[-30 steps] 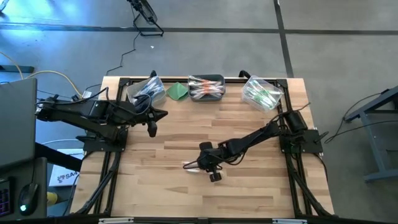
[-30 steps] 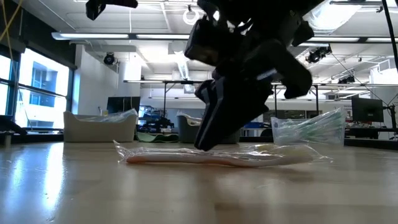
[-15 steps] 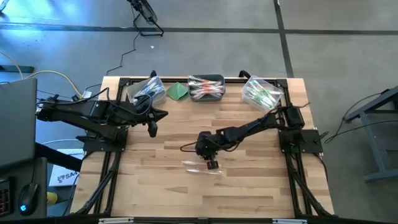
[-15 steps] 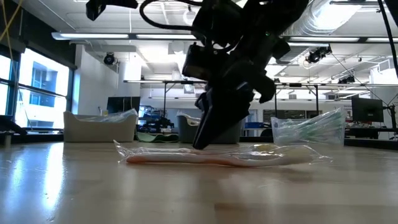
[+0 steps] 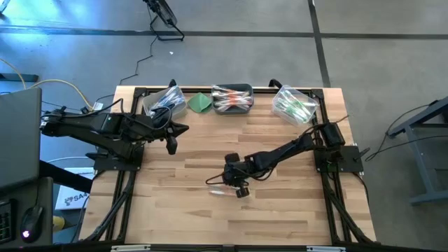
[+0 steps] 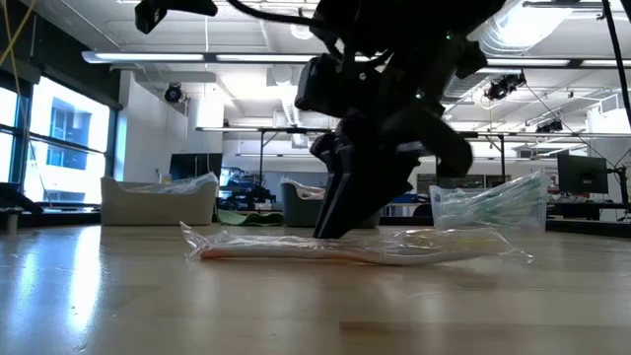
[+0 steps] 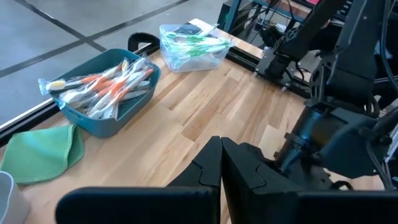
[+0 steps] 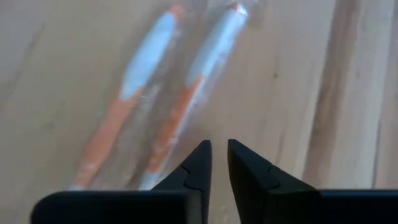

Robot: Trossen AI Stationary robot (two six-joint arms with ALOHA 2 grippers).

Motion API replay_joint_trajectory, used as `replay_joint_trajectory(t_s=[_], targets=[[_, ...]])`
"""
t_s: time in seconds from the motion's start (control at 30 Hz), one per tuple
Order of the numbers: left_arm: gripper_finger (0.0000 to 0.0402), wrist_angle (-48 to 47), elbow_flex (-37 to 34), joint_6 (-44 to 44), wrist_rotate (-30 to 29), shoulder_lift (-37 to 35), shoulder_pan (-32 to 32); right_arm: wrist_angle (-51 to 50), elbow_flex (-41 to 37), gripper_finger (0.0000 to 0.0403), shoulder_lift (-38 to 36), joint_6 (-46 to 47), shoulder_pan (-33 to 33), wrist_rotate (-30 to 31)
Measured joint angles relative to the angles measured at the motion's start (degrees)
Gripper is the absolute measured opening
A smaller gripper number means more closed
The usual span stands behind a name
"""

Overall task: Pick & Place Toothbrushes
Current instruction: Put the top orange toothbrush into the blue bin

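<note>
A clear packet (image 6: pixel 345 251) with two orange-and-white toothbrushes (image 8: pixel 146 81) lies flat on the table (image 5: pixel 175 217) near its middle (image 5: pixel 220 187). My right gripper (image 8: pixel 219 148) slants down onto the packet (image 6: pixel 330 229), over the brushes' orange handle ends. Its fingers stand a narrow gap apart. My left gripper (image 7: pixel 221 149) is shut on nothing. It hangs raised over the table's left side (image 5: pixel 183 129). My right gripper comes at the packet slanting down from the table's right side. Its fingertips (image 6: pixel 325 225) meet the top of the clear wrapper (image 6: pixel 296 243). Whether any wrapper sits between them, I cannot tell. The packet lies flat on the wood.
Along the far edge stand a clear bin (image 5: pixel 164 101), a folded green cloth (image 5: pixel 199 103), a teal bin of orange toothbrushes (image 5: pixel 232 98) and a clear bin of green ones (image 5: pixel 294 105). Bare wood lies toward the near edge.
My right gripper swung toward the far edge, away from the packet. It then came back toward the near edge and down onto the packet. The packet has stayed flat on the table.
</note>
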Motion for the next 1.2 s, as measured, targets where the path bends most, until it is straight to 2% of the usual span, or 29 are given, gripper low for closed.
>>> replay_joint_trajectory(t_s=[0.13, 0.23, 0.3, 0.4, 0.53, 0.87, 1.2], targets=[[0.0000, 0.01, 0.00, -2.41, 0.00, 0.00, 0.00, -0.09, 0.00, 0.0020, -1.62, -0.97, 1.18, -1.50], [0.0000, 0.01, 0.00, -2.79, 0.00, -0.02, 0.00, 1.33, 0.02, 0.0006, -2.26, -0.98, 2.02, -0.44], [0.0000, -0.02, 0.00, -2.81, 0.00, 0.00, -0.01, 1.19, -0.04, 0.0004, -2.84, -1.00, 2.55, -0.65], [0.0000, 0.02, 0.00, -2.84, 0.00, 0.00, 0.00, 2.32, 0.13, 0.0003, -3.26, -0.44, 2.66, -5.46], [0.0000, -0.03, 0.00, -2.86, 0.00, 0.00, 0.00, 1.54, -0.04, 0.0003, -3.18, 0.51, 2.66, -4.29], [0.0000, -0.04, 0.00, -2.88, 0.00, 0.00, -0.01, 2.43, 0.04, 0.0002, -1.84, 0.53, 2.64, -6.65], [0.0000, -0.05, 0.00, -2.88, 0.00, 0.00, -0.01, 2.07, 0.04, 0.0002, 0.04, 0.53, 2.32, -6.31]])
